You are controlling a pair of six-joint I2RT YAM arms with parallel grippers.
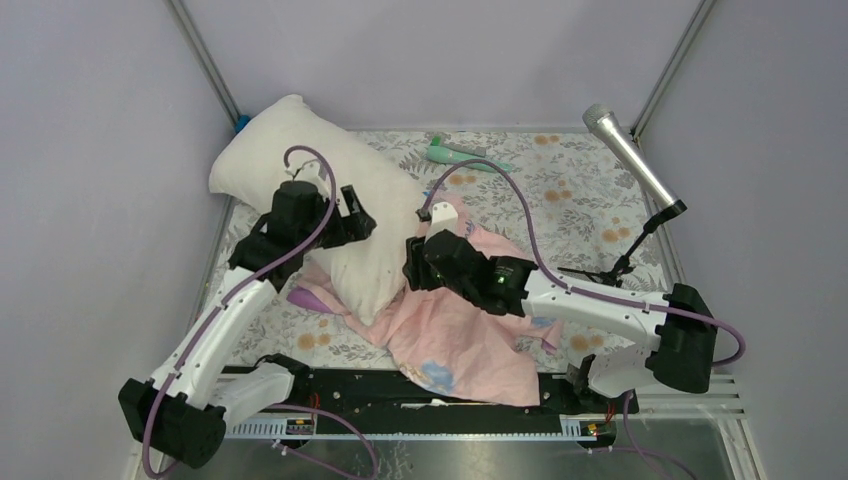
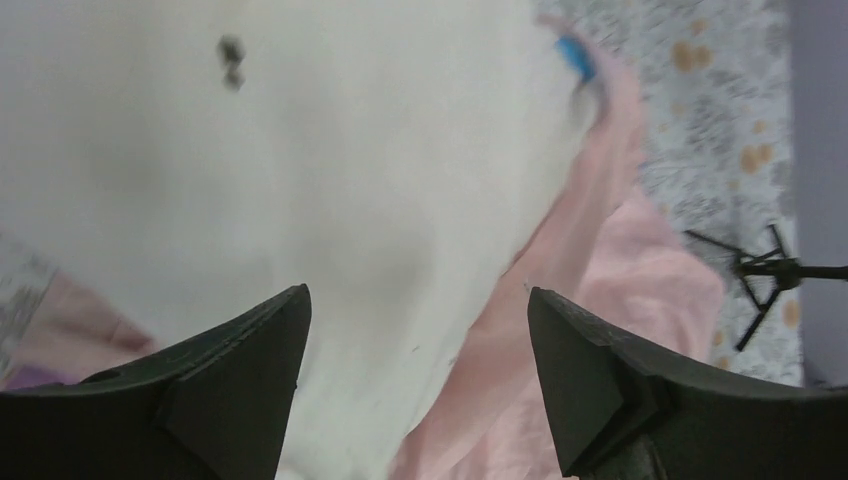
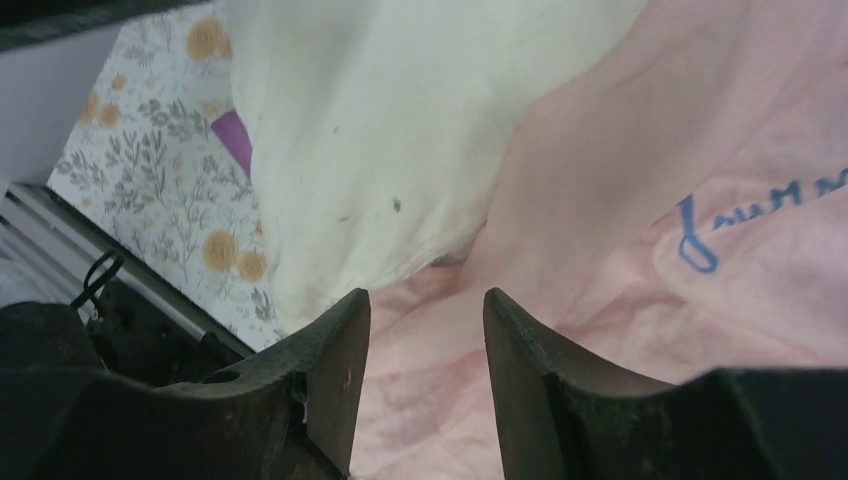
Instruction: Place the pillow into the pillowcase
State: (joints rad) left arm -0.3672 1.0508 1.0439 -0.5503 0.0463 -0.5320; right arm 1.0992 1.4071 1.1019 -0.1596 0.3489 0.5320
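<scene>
The cream pillow [image 1: 300, 150] lies slantwise at the back left, its near end resting on the pink pillowcase [image 1: 470, 335], which is spread and crumpled toward the front centre. My left gripper [image 1: 352, 222] hangs over the pillow's near half, jaws wide apart, nothing between them. In the left wrist view the pillow [image 2: 300, 180] fills the frame, with the pillowcase [image 2: 620, 290] to its right. My right gripper [image 1: 418, 262] hovers over the pillowcase beside the pillow's end, open. The right wrist view shows pink pillowcase [image 3: 640, 150] below the jaws and the pillow [image 3: 380, 120] beyond.
A microphone [image 1: 630, 155] on a small black tripod stands at the back right. A green tool [image 1: 465, 155] lies at the back centre on the floral table cloth [image 1: 560, 190]. Grey walls close in both sides. A purple patch of lining [image 3: 235, 140] shows by the pillow.
</scene>
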